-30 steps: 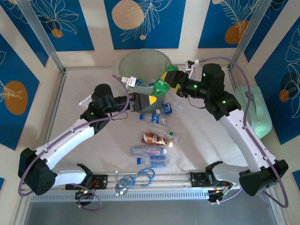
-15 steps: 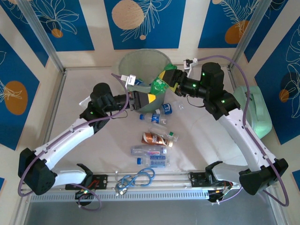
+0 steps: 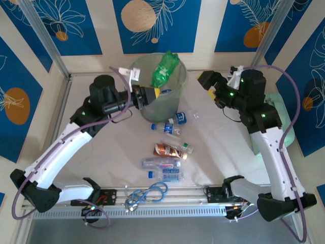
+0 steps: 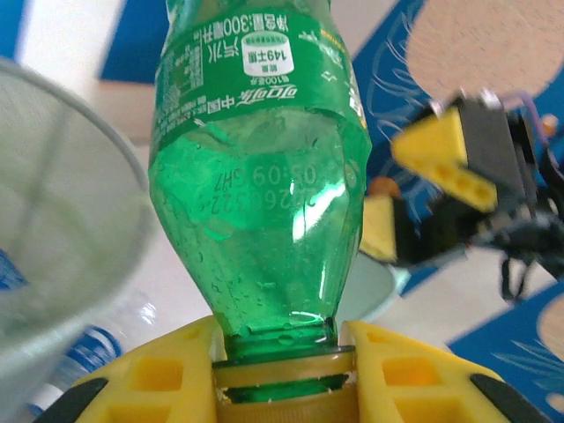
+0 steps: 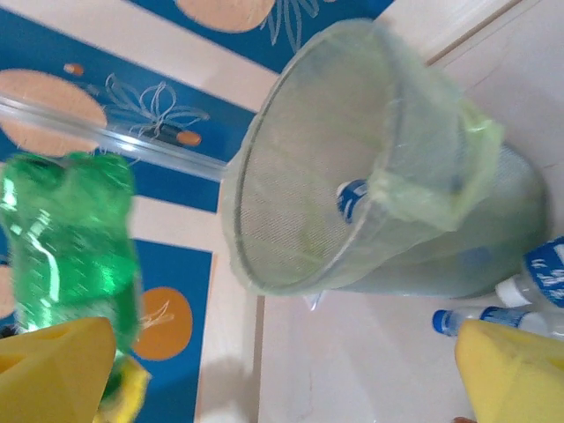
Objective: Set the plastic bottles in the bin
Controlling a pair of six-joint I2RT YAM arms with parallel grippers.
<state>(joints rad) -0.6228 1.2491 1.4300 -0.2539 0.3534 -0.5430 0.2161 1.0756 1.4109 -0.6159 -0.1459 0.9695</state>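
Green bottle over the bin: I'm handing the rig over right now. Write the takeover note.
Left gripper: shut on the neck of the crushed green plastic bottle, held base-up above the mouth of the round translucent pale-green bin. Not released.
Right gripper: open, empty, raised to the right of the bin.
On the table in front of the bin: a brown-orange bottle and clear bottles with blue labels and caps.
Done: green bottle lifted to the bin.
Left: drop it in, then collect those on the table.
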